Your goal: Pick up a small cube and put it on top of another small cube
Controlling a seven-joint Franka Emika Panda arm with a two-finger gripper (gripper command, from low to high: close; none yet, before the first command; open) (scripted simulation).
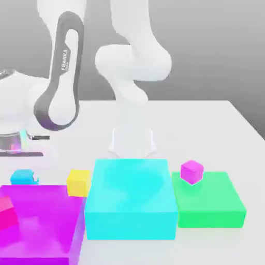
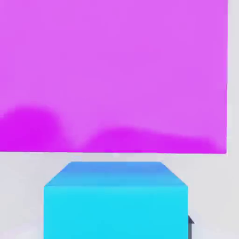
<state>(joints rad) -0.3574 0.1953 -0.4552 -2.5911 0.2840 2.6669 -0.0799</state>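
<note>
Down at the exterior view's left, the gripper [image 1: 23, 164] hung right over the small cube [image 1: 24, 177], and it had the jaws drawn narrow on it. In the hand view that sky-blue cube [image 2: 116, 200] sat at the bottom centre and very close, with a dark sliver of one fingertip [image 2: 190, 220] tight against its side. The cube rested on the white table [image 1: 207, 124], at the far edge of the large purple block [image 1: 41, 222].

And the target, the magenta-violet cube [image 1: 192, 171], stood well apart, over toward the exterior view's right, up on the far-left corner of the flat green block [image 1: 209, 202]. Its top face was bare.

Tight quarters around the grip! The purple block's edge ran just beside the small cube. The yellow cube [image 1: 78, 182] sat near it toward the exterior view's right, touching or almost touching the purple block's corner. Between the two task cubes rose the large cyan block [image 1: 132, 199], taller than its neighbours and pressed close against the green one. A hot-pink cube [image 1: 5, 215] sat on the purple block at the frame's edge.

Behind that row, the tabletop ran open and white to its far edge, well beyond the arm's base [image 1: 132, 140]. Plain grey backdrop beyond.
</note>
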